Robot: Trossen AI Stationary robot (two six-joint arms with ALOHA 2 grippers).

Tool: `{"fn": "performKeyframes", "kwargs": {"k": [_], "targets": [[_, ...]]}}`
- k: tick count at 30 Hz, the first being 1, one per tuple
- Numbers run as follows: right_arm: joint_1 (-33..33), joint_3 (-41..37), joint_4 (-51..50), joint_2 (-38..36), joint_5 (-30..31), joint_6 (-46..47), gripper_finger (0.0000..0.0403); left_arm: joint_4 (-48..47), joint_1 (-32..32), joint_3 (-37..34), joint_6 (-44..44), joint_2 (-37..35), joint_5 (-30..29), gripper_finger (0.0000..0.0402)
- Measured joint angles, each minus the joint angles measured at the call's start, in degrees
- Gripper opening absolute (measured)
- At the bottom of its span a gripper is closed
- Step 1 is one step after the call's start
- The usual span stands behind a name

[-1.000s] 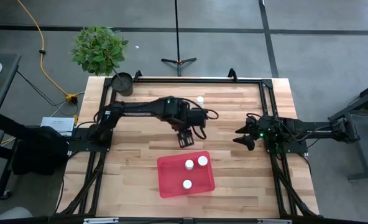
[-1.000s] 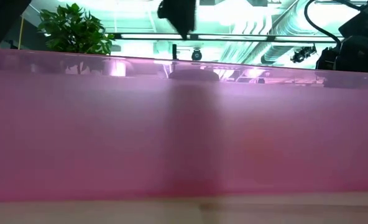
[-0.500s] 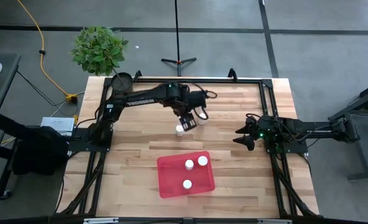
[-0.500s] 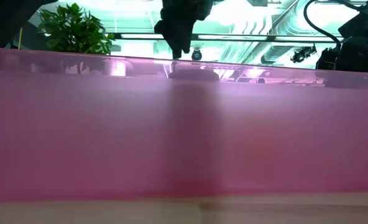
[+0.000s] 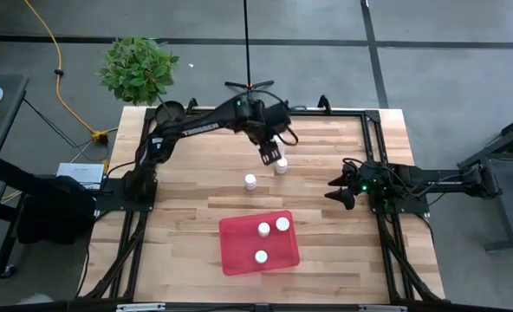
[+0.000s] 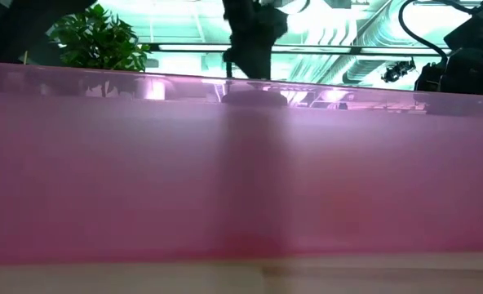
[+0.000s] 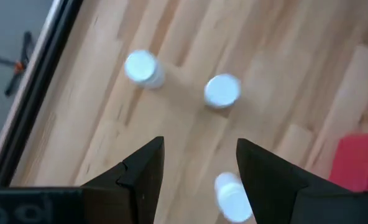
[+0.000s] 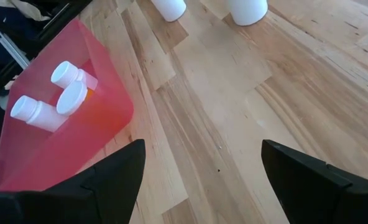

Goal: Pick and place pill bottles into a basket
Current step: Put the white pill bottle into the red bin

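While three pill bottles [image 5: 262, 229] already lie in the red basket [image 5: 239, 257] at the near side of the worktop [image 5: 187, 217], three more stand upright farther back. One white-capped bottle [image 5: 250, 181] stands alone between the basket and the left end effector [image 5: 270, 154]; the left wrist view shows it partly behind one finger, with two further caps [image 7: 222, 89] ahead. The left end effector, fingers apart and empty, hangs over the middle-far part of the worktop, just beside the closest far bottle [image 5: 282, 165]. That bottle lies slightly toward the right arm and nearer the basket than the fingertips, its long axis vertical, but a reach farther back, to the bottle behind it, looks like the coming move. The left arm is clearly the nearer one. The right end effector [image 5: 343, 192] waits at the right edge with fingers spread, holding nothing. Bare wood surrounds the target, though the neighbouring far bottle sits close enough to be nudged. Beyond, a dark round cup [image 5: 170, 115] and a potted plant [image 5: 138, 68] stand at the far left corner, close together.
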Motion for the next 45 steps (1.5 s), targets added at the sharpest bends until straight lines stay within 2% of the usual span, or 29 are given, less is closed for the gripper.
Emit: {"fn": "performKeyframes", "kwargs": {"k": [7, 9, 13, 15, 19, 24, 30, 36, 41, 45], "targets": [[-0.01, 0.00, -0.12, -0.01, -0.04, 1.48, 0.0312, 0.52, 4.90, 0.11, 2.57, 2.88, 5.15, 0.0235], [0.00, 0.00, -0.17, 0.04, -0.16, 2.30, 0.0312, 0.89, 5.12, 0.07, 5.04, 3.34, 4.78, 0.0234], [0.01, 0.00, -0.13, 0.02, 0.26, 3.06, 0.0312, 5.96, 5.05, 0.07, 13.17, 3.59, -0.18, 0.0234], [-0.01, 0.00, -0.11, 0.02, 0.77, 4.19, 0.0312, 10.51, 4.99, 0.07, 14.86, 3.59, 0.67, 0.0234], [-0.01, 0.00, -0.11, 0.02, 0.93, 5.71, 0.0312, 14.59, 5.03, 0.07, 13.46, 3.59, 2.28, 0.0234], [0.01, 0.00, 0.04, 0.02, 0.98, 7.59, 0.0312, 14.61, 5.76, 0.18, 8.60, 4.47, 4.07, 0.0234], [-0.01, -0.04, 0.35, 0.02, 1.11, 9.84, 0.0312, 15.83, 6.30, 0.25, 5.47, 5.05, 9.78, 0.0234], [-0.01, -0.07, 0.50, 0.02, 1.11, 10.47, 0.0312, 11.70, 7.83, 0.22, 6.96, 6.01, 14.88, 0.0234], [0.01, -0.07, 0.50, 0.02, 1.17, 10.47, 0.0312, 5.72, 9.42, 0.06, 10.56, 7.03, 15.37, 0.0234], [-0.01, -0.07, 0.52, 0.02, 1.75, 10.47, 0.0312, 7.40, 9.64, 0.07, 10.87, 7.00, 16.22, 0.0234]]}}
